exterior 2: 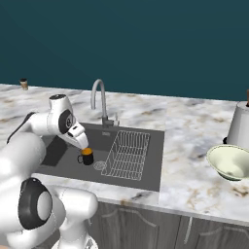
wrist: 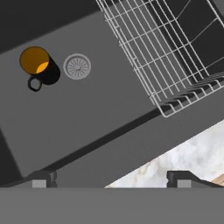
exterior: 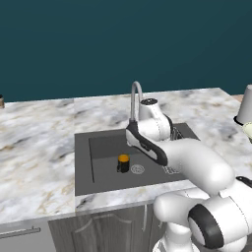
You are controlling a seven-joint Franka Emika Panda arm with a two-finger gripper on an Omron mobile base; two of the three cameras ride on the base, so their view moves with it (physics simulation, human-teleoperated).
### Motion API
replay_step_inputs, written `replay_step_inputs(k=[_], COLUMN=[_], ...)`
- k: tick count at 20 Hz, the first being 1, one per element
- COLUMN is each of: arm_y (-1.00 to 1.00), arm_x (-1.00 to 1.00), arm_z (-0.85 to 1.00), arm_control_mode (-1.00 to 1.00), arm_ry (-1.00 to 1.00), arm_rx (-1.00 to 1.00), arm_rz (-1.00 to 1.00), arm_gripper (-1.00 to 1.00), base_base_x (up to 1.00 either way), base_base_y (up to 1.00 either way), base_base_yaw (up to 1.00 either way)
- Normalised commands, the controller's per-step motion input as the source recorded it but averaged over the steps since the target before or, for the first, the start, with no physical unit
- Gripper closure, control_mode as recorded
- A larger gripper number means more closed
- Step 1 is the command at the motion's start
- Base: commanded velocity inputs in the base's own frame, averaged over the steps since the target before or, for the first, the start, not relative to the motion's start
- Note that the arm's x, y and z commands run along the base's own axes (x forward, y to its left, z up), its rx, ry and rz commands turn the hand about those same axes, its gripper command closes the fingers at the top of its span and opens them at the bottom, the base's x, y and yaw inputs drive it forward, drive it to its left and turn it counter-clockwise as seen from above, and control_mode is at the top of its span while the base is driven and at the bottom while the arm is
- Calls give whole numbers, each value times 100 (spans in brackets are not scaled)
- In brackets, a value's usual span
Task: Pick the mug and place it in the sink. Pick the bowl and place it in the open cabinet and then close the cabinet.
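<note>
So the mug (exterior: 123,163) is sitting upright on the floor of the sink (exterior: 103,142), right next to the drain (exterior: 137,169), orange inside facing up and its handle sticking out to the side. Nothing is touching it. Looks to me like the first half of the job is basically done.

The hand (wrist: 109,178) is wide open and empty. In the hand view the two fingertips (wrist: 41,177) stand far apart at the bottom, hanging over the front edge of the sink with the mug well off toward the far corner of the picture. My read is that it's spread like that because it has no reason to hold anything at the moment, and it sits above the basin rather than down in it.

The wire rack (exterior 2: 127,154) takes up the other side of the sink, which probably explains why the mug ended up on the bare side by the drain and not on the wires. The faucet (exterior 2: 99,99) curves over the back rim.

The bowl (exterior 2: 229,162) is on the counter (exterior 2: 189,146) well off to the right of the sink, upright so you can see into it, just in front of a big grey-white cup thing (exterior 2: 240,126). I'd guess that's the next target, and the arm has a decent swing to get there. Being wide and shallow, it'll probably need a grab on the rim.
</note>
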Motion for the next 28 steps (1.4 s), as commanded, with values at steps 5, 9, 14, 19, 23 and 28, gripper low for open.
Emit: replay_step_inputs(k=[5,9,14,19,23,28], arm_y=[-36,-33,-23,-30,-47,-26], arm_x=[1,0,0,0,0,0], arm_z=[11,8,0,1,0,0], arm_control_mode=[-100,-100,-100,-100,-100,100], arm_ry=[1,0,1,0,0,1], arm_rx=[9,7,2,0,0,0], arm_rz=[0,0,5,19,24,7], arm_gripper=[-100,-100,-100,-100,-100,-100], base_base_x=[0,0,0,0,0,-5], base_base_y=[0,0,0,0,0,-60], base_base_yaw=[0,0,0,0,0,2])
